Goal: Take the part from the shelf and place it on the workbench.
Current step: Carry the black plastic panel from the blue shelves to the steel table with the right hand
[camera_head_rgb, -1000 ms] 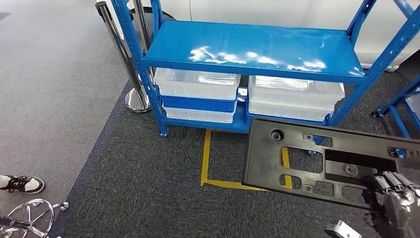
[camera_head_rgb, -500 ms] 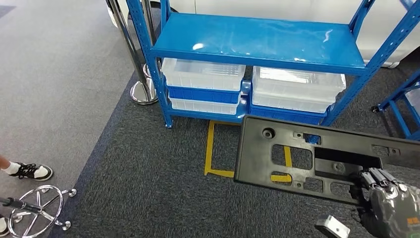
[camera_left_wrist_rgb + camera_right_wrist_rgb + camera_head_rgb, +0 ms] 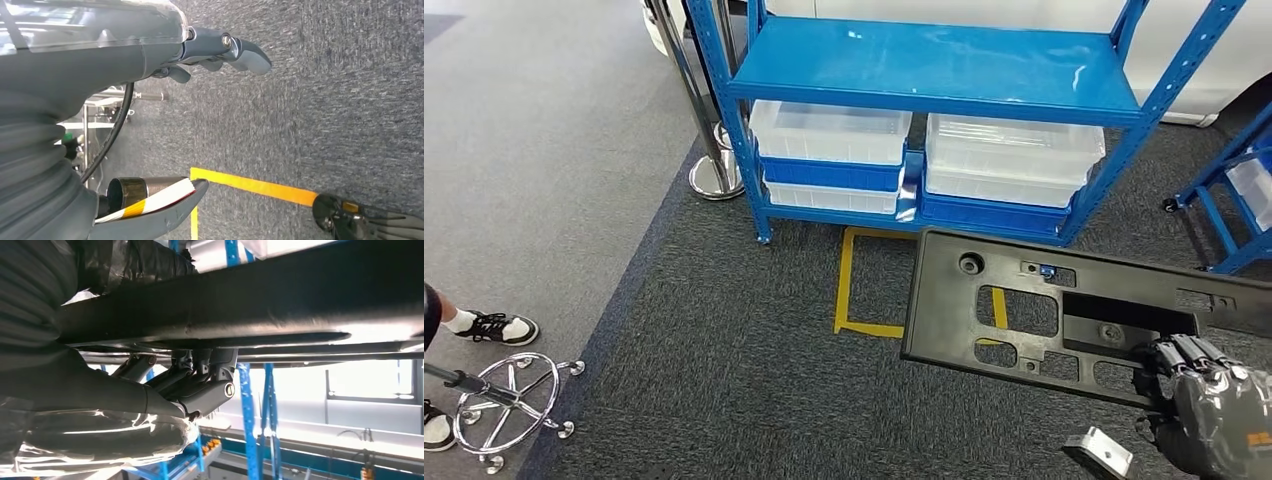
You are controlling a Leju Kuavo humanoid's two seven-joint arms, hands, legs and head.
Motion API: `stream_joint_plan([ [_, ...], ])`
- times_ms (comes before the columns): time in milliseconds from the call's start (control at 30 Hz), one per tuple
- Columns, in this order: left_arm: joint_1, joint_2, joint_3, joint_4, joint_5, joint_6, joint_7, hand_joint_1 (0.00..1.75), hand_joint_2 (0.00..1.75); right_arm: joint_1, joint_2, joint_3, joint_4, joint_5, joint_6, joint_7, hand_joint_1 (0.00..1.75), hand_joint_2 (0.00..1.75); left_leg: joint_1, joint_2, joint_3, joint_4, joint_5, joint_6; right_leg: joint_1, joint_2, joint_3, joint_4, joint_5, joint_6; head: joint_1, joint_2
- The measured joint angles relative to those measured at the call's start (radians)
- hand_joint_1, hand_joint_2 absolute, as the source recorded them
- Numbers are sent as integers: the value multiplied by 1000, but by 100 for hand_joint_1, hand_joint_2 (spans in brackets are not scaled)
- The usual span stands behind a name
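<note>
The right hand point(image 3: 1209, 415) grips the black plastic part point(image 3: 1064, 310) by its near long edge, fingers hooked through one of the cut-outs, and carries it roughly flat in the air above the dark carpet point(image 3: 724, 370), in front of the blue shelf point(image 3: 934, 60). From the right wrist view the part point(image 3: 240, 305) lies across the fingers point(image 3: 200, 380), though how firmly the thumb clamps it is hard to judge from that angle. The left hand point(image 3: 220, 47) hangs by the robot's side, fingers loosely spread and holding nothing.

The part is off the shelf, so the carry to the worktop is the step in hand. Though the long panel is held near its middle, it could still sag or swing; the robot should turn slowly, keep the wrist level, and steer both ends clear of the shelf's front upright point(image 3: 1159, 100) and the chrome stanchion point(image 3: 709, 160).
</note>
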Motion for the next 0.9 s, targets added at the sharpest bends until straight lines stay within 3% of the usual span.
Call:
stream_joint_plan([
  [100, 2, -1, 11, -1, 3, -1, -13, 0, 175, 1, 0, -1, 0, -4, 2, 0, 175, 175, 3, -1, -45, 148, -133, -10, 1, -2, -33, -1, 29, -17, 0, 0],
  [133, 1, -1, 14, -2, 3, -1, -17, 0, 175, 1, 0, -1, 0, -5, 3, 0, 175, 175, 3, -1, -59, 210, -164, -11, 3, -2, -47, -1, 40, -18, 0, 0],
  [167, 1, -1, 16, -2, 3, -2, -19, 0, 175, 3, 0, -2, 0, -6, 3, 0, 175, 175, 3, -1, -61, 250, -168, -11, 5, -2, -61, 0, 50, -18, 0, 0],
  [200, 2, -1, 18, -3, 3, -2, -19, 0, 175, 4, 0, -2, 0, -6, 3, 0, 175, 175, 3, -1, -45, 256, -151, -10, 7, -2, -73, 1, 59, -16, -1, 0],
  [233, 2, -1, 19, -3, 4, -3, -20, 0, 175, 6, 0, -2, 0, -6, 3, 0, 175, 175, 2, -1, -11, 224, -123, -6, 8, -2, -83, 2, 68, -15, -1, 0],
  [267, 2, -1, 20, -4, 4, -3, -21, 0, 175, 7, 0, -2, 0, -6, 3, 0, 175, 175, 2, -2, 41, 158, -98, -1, 9, -1, -90, 2, 75, -12, -1, 0],
  [333, 1, -1, 24, -6, 7, -2, -19, 0, 175, 7, 0, -4, 0, -7, 4, 0, 175, 175, -2, -3, 138, 15, -94, 11, 11, -2, -99, 2, 88, -5, -1, 0],
  [400, 1, -1, 32, -9, 12, -2, -16, 0, 175, 7, 0, -6, 0, -7, 5, 0, 175, 175, -8, -3, 172, -48, -108, 19, 11, -3, -99, -1, 100, 7, -1, 0],
  [500, 2, -2, 41, -9, 16, -2, -12, 0, 175, 7, -1, -9, 0, -8, 7, 0, 175, 175, -8, -1, 165, -63, -88, 37, 10, -3, -102, -3, 107, 26, -1, 0],
  [567, 2, -3, 44, -9, 15, -3, -11, 0, 175, 8, -2, -11, 0, -8, 8, 0, 175, 175, -4, 3, 156, -72, -69, 53, 10, -1, -128, 56, 56, 31, 0, 0],
  [633, 3, -4, 45, -10, 14, -7, -11, 0, 175, 9, -2, -12, 1, -8, 9, 0, 175, 175, -8, 5, 137, -67, -54, 61, 11, 0, -175, 185, -28, 35, 0, 0],
  [667, 3, -4, 45, -10, 13, -10, -10, 0, 175, 10, -2, -12, 2, -8, 10, 0, 175, 175, -10, 6, 125, -62, -48, 62, 11, 0, -189, 239, -55, 36, 0, 0],
  [700, 4, -5, 46, -10, 13, -13, -9, 0, 175, 11, -2, -12, 3, -8, 11, 0, 175, 175, -12, 6, 113, -55, -44, 62, 11, 0, -186, 261, -64, 36, 0, 0],
  [833, 3, -5, 53, -10, 13, -15, -5, 0, 175, 11, -2, -13, 3, -8, 11, 1, 175, 175, -14, 5, 84, -31, -39, 61, 13, 0, -70, 116, -4, 28, 0, 0],
  [900, 3, -5, 53, -10, 13, -15, -5, 0, 175, 11, -2, -14, 3, -8, 11, 1, 175, 175, -15, 4, 83, -30, -39, 61, 14, 0, -63, 105, 0, 28, 0, 0],
])
